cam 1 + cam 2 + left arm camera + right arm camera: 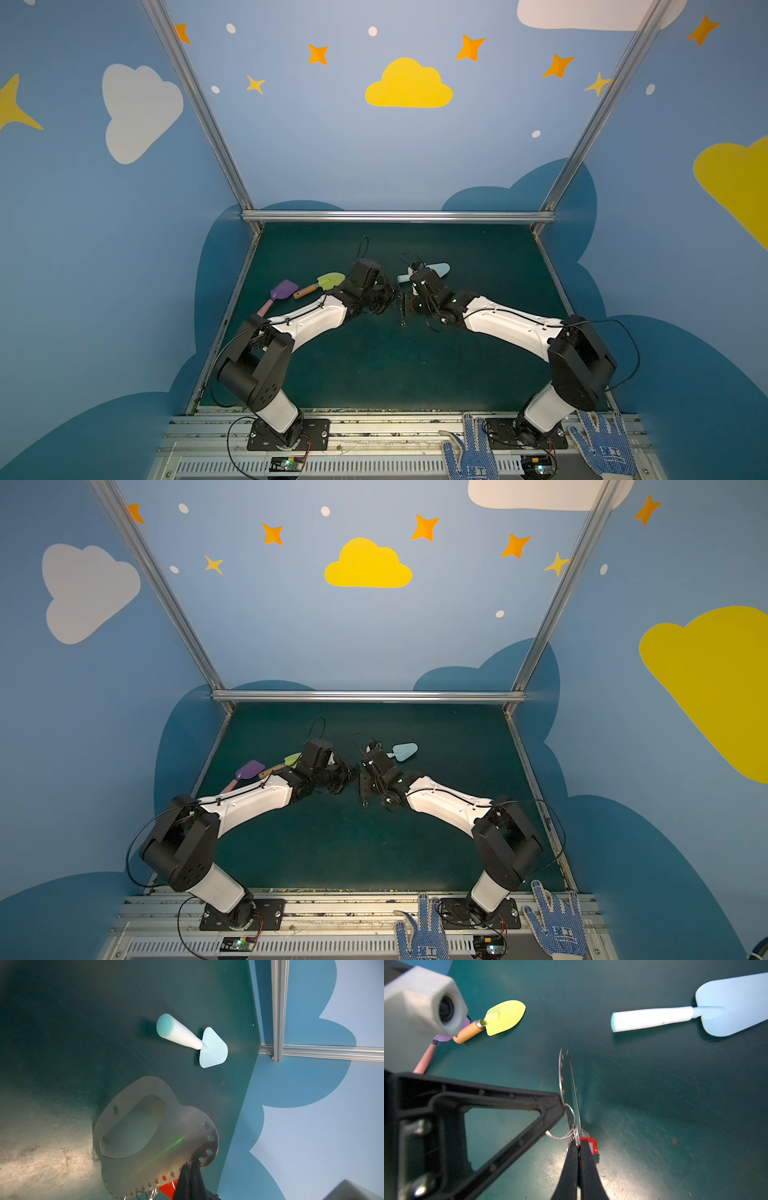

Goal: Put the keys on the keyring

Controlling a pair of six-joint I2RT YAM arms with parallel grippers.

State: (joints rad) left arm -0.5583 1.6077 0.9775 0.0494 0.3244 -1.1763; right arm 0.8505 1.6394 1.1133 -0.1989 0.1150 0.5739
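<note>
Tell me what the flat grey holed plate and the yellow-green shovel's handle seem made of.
Flat grey holed plate: probably thin brushed metal; it reflects light dully. Yellow-green shovel's handle: apparently varnished wood, orange-brown, with a shiny metal collar.

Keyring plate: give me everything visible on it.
The keyring is a flat, dull grey metal plate with a large oval handle cut-out, small holes along its curved edge and wire rings hanging there. It is held on edge, apparently clear of the mat. The left gripper is shut on its holed rim; the right gripper pinches the keys at the rings.
</note>
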